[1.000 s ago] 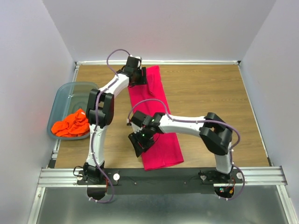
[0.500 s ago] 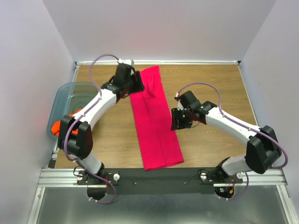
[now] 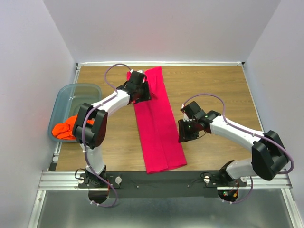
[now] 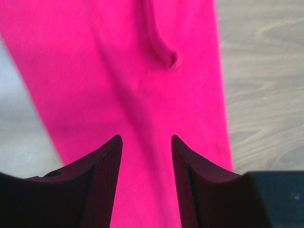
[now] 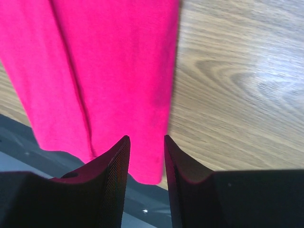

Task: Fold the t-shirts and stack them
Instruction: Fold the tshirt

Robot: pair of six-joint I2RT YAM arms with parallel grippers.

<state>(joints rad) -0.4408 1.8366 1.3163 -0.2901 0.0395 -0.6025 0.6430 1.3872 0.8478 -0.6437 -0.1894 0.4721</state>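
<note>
The magenta-pink t-shirt [image 3: 158, 123] lies on the wooden table as a long narrow strip, running from the far edge to the near rail. My left gripper [image 3: 143, 91] hovers over the strip's far left part, open, with pink cloth [image 4: 118, 71] showing under the gap between its jaws [image 4: 145, 140]. My right gripper [image 3: 183, 134] is at the strip's right edge near its lower half, open with a narrower gap [image 5: 146, 140], over the cloth's edge [image 5: 118, 61]. The orange t-shirt [image 3: 65, 127] sits bunched in the bin.
A translucent blue-grey bin [image 3: 78, 87] stands at the table's left edge. The metal rail [image 3: 166, 179] with the arm bases runs along the near edge. White walls close in the back and both sides. Bare wood [image 3: 213, 90] lies right of the strip.
The right arm swung from over the strip's near left side across to its right edge and settled slightly nearer. The left arm shifted around the strip's far end. The strip stays flat.
</note>
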